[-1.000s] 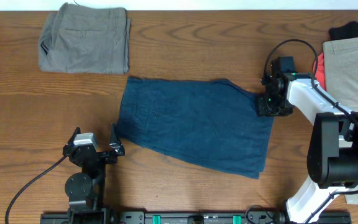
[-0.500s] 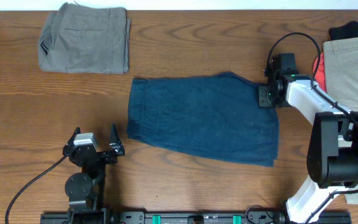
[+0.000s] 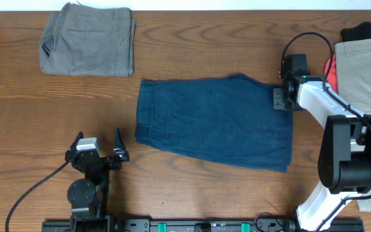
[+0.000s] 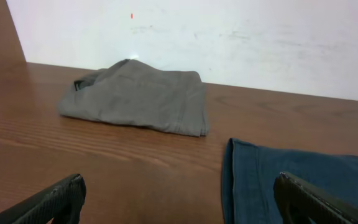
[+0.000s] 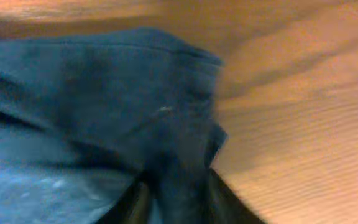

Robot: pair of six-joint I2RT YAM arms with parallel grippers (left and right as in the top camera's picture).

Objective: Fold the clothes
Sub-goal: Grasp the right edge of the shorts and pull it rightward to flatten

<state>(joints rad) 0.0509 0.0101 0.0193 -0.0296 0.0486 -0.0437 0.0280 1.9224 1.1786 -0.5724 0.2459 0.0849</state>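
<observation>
While the left gripper sits at the near left of the wooden table with its jaws spread wide and nothing between them, the right gripper is down at the far right corner of the navy-blue shorts. These shorts lie spread flat in the middle of the table as a wide, slightly slanted rectangle. Their left edge is just beyond and to the right of the left gripper, apart from it.

The right wrist view is blurred, but it shows dark blue fabric bunched up and running down between the two fingers. The jaws appear pinched on that fold of the shorts, with bare wood to the right.

In the left wrist view the two black fingertips stand far apart over bare wood, and the far left corner of the navy-blue shorts shows between them on the right.

A pair of grey-olive shorts lies folded at the far left of the table, well apart from the navy pair. At the far right edge lie beige trousers, with a black garment beyond them and something red just beside them.
</observation>
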